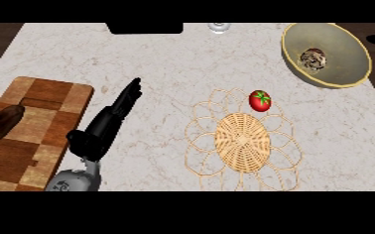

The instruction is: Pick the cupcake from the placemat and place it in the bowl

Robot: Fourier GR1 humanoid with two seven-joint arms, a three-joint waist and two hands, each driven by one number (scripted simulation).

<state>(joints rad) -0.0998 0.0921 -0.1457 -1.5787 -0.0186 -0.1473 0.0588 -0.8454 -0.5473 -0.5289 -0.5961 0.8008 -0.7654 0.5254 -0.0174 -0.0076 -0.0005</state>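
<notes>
The cupcake (314, 59), brown and speckled, lies inside the olive-grey bowl (348, 54) at the back right of the counter. The woven wicker placemat (243, 141) lies at the centre front with a red tomato (260, 100) on its far looped edge. My left hand (110, 121) is at the lower left, open, its fingers straight and pointing up and right over the bare marble, well left of the placemat. It holds nothing. My right hand does not show.
A wooden cutting board (40, 129) lies at the left edge with a dark brown object (9, 119) on it. A black item (144, 28) and a small glass (219, 27) stand at the counter's back edge.
</notes>
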